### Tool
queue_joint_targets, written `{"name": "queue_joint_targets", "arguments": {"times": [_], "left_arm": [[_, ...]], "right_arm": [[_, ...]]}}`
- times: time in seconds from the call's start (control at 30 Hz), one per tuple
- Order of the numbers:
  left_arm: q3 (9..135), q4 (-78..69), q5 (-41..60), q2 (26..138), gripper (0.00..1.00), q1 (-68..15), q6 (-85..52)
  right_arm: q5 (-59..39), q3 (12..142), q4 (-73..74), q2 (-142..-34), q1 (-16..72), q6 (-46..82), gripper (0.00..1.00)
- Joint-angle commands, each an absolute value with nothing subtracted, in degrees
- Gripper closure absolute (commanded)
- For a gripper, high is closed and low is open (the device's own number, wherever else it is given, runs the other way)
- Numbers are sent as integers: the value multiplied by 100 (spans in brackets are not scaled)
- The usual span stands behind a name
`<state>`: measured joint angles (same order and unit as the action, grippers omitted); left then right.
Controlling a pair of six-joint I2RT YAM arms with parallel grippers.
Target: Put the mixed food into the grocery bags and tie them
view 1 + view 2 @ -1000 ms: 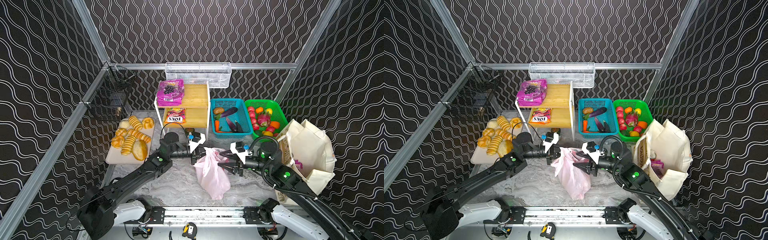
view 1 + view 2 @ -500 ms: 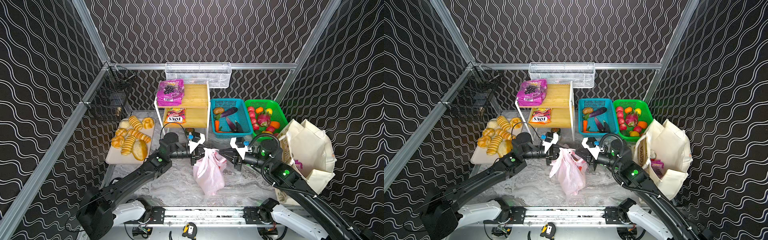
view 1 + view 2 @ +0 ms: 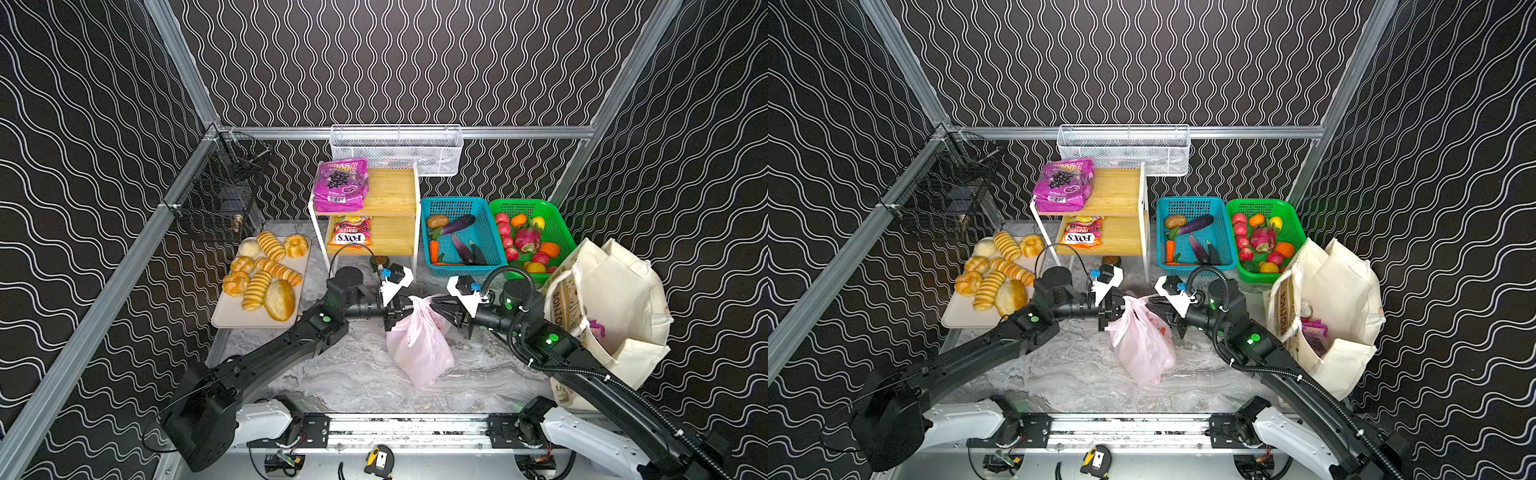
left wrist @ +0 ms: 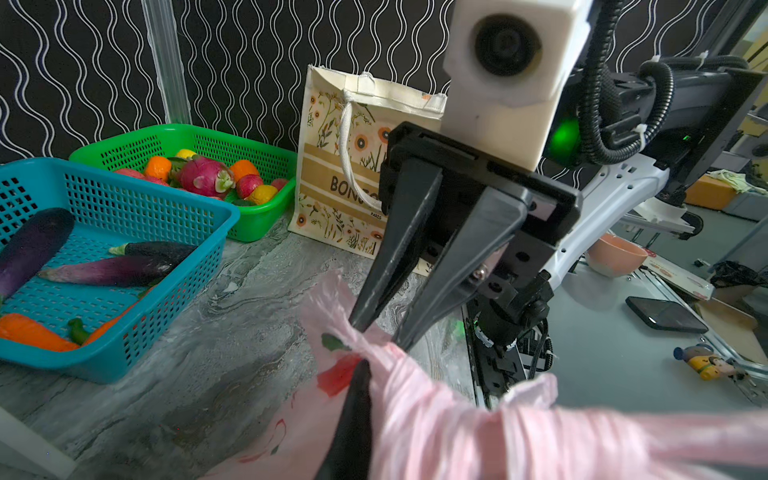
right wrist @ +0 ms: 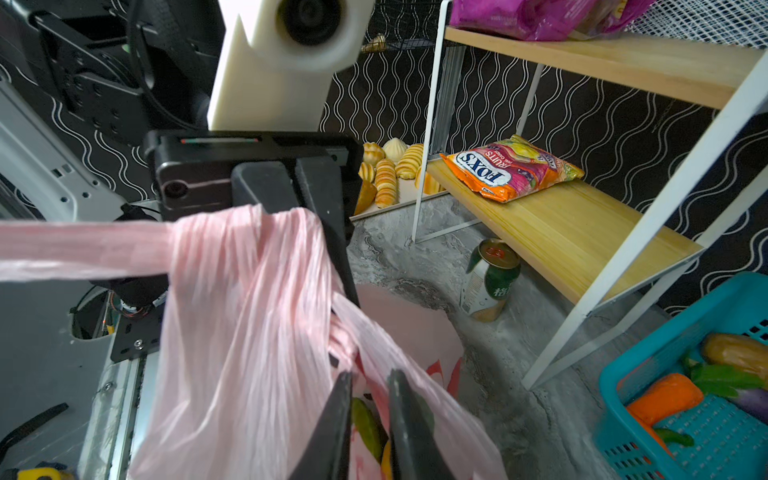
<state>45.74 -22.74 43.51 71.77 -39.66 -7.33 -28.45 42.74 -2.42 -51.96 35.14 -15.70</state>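
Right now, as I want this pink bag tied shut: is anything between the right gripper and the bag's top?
Nothing visible does. The right gripper has its tips at the gathered top of the pink bag, jaws slightly apart. The left gripper is shut on the bag from the opposite side.

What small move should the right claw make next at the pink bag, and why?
Probably close the right claw on the twisted neck of the pink bag and pull away from the left claw: its jaws stand slightly apart there, while the left is shut on a handle.
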Motion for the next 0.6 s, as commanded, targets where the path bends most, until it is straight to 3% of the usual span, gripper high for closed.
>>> {"name": "queue_joint_targets", "arguments": {"times": [0.0, 0.23, 0.57], "left_arm": [[4627, -2885, 4456, 7239, 100, -3953, -1026], [4735, -2953, 4641, 7320, 100, -3949, -1061], [4790, -3216, 4850, 7453, 100, -3947, -1388]], "right_arm": [[-2916, 4267, -277, -5213, 3524, -1904, 78], [-2504, 4211, -66, -5169, 3524, -2063, 73], [-3128, 4205, 569, -5181, 3524, -1317, 73]]}}
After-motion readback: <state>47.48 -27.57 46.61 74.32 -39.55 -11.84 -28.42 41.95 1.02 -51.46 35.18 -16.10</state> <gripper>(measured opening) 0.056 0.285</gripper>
